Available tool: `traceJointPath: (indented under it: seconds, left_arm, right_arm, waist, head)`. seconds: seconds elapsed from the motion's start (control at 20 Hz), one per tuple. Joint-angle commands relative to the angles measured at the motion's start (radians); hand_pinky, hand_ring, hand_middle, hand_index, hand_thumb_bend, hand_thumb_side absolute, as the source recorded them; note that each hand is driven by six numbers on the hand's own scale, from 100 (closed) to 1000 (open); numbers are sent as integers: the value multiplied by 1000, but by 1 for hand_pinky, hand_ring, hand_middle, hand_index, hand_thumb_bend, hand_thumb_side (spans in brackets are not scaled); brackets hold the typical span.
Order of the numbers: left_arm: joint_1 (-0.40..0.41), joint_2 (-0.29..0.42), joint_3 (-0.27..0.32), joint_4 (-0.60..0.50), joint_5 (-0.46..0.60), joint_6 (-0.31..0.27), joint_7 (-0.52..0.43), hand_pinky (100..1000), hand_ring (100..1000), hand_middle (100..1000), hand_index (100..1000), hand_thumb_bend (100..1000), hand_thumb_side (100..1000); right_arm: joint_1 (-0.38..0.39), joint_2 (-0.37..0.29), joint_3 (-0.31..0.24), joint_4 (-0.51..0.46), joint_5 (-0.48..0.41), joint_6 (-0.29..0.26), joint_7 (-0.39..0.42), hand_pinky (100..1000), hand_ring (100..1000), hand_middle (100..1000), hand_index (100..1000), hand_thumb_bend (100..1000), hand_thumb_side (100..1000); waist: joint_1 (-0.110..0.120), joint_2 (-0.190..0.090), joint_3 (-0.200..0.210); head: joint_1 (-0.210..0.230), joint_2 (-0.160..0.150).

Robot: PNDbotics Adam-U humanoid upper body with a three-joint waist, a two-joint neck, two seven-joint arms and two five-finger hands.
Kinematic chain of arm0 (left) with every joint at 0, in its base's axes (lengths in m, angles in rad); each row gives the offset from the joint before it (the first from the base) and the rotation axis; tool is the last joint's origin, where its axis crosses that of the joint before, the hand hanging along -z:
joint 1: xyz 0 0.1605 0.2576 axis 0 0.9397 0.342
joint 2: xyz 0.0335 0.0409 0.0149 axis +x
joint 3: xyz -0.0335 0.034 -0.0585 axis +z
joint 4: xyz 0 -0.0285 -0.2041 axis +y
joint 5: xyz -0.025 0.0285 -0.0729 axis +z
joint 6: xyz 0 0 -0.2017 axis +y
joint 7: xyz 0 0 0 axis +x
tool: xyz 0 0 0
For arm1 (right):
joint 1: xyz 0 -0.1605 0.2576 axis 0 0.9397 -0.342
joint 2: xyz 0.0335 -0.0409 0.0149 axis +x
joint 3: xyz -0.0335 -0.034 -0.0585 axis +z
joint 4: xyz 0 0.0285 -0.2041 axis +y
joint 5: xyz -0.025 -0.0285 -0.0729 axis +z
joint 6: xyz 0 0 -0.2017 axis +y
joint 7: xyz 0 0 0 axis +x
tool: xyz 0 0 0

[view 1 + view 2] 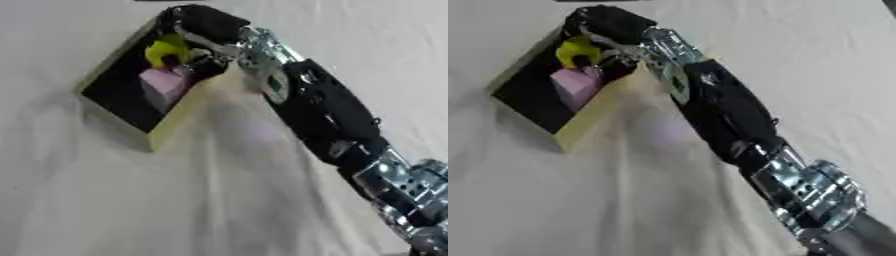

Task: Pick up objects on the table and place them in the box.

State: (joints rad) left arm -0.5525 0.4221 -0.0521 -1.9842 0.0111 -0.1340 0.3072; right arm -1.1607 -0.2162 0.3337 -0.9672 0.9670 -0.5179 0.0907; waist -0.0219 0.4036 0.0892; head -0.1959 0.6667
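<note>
Right arm (798, 190) — nearest the camera; silver joint segments at the lower right, then a black forearm running diagonally up and to the left across the white cloth-covered surface (201, 200); one arm only in view, no left hand visible.

Right hand (203, 25) — black, at the far end of the arm, positioned over the upper corner of the box; fingers (179, 42) curled downward into the box, wrapped about a yellow object; the hand's own bulk hides the exact contact, so the hold is judged from the curl around it.

Yellow object (164, 51) — bright yellow, rounded, shape not clear; sits inside the box at its upper end, directly under the hand and partly covered by it.

Pink block (162, 85) — pale pink, box-like with flat faces; lies inside the box just below the yellow object, touching or nearly touching it — which cannot be told.

Box (171, 132) — open-topped, dark interior, pale yellow-tan walls; rests on the surface at the upper left, turned askew so one corner points down; lower half of its interior shows dark floor and the pink block.
</note>
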Motion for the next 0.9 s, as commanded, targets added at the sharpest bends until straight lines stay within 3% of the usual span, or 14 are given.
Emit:
traceJointPath:
  seconds: [0.05, 0.45, 0.9]
  left_arm:
    - [-8, 12, 3, -16, 4, 0, -3, 738, 758, 717, 887, 176, 548]
    - [-1, 12, 2, -16, 4, 4, -7, 738, 759, 718, 887, 174, 549]
    - [6, 13, 1, -16, 4, 6, -10, 738, 759, 718, 887, 173, 549]
  right_arm:
    - [-11, -7, 5, -22, 45, 4, -8, 856, 916, 788, 865, 332, 205]
    - [-23, -40, 6, -153, 52, 31, 3, 859, 920, 811, 875, 472, 181]
    - [-20, -73, 0, -263, -42, 67, 36, 861, 919, 793, 873, 430, 108]
  waist:
    - [3, -20, 0]
    - [7, -30, -11]
    - [10, -37, -22]
  head:
    - [-3, -13]
    - [2, -9]
    - [6, -7]
